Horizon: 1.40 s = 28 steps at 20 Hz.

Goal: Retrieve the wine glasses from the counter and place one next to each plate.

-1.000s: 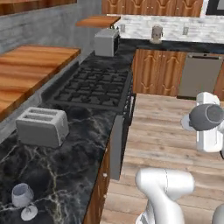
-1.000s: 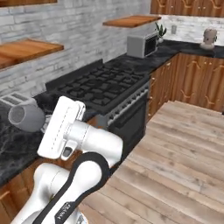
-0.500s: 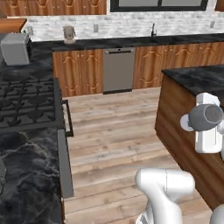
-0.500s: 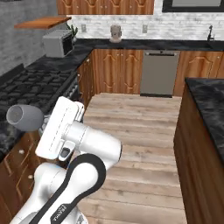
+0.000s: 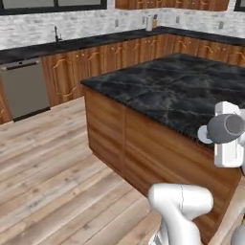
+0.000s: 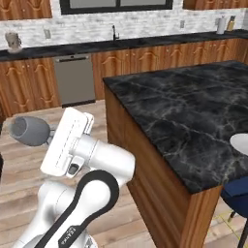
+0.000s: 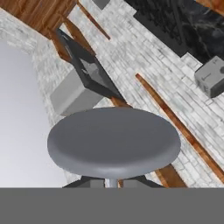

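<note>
Wooden plank floor [image 5: 52, 167] lies open between the back desk [image 6: 72, 46] and the black marble island's [image 6: 193, 116] near corner, while the claw [image 7: 112, 183] is pinched on a wine glass [image 7: 113, 142] by its stem, foot out to one side of its fingertips.

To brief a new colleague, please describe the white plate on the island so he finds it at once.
Find the large black marble island with pale veins. Go to its near right edge, above the blue stool. There lies a plain white round plate, flat and pale against the dark top.
</note>
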{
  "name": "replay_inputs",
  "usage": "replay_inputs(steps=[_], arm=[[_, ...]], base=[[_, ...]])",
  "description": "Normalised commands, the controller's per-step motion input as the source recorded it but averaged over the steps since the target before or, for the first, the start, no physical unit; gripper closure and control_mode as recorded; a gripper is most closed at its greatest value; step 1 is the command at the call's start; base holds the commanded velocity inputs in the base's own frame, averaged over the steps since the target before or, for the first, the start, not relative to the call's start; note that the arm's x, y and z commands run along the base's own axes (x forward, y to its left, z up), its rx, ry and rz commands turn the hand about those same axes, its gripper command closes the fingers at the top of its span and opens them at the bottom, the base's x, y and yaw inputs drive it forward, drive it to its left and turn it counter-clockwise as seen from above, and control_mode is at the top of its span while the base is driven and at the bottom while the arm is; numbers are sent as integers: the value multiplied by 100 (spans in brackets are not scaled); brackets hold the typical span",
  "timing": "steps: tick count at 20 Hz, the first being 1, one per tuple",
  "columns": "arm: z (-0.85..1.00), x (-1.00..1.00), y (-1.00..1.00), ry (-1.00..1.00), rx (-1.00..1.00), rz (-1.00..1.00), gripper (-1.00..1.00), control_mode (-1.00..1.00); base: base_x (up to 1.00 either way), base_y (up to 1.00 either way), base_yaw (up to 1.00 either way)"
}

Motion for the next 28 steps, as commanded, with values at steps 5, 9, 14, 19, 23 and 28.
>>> replay_inputs(steps=[5,9,14,19,23,28], arm=[[0,0,0,0,0,0,100,100],[0,0,0,0,0,0,100,100],[0,0,0,0,0,0,100,100],[0,0,0,0,0,0,100,100],[0,0,0,0,0,0,100,100],[0,0,0,0,0,0,100,100]], base=[[21,-51,-73],[27,-100,-19],[24,-100,24],[6,-100,31],[12,-100,28],[64,-100,25]])
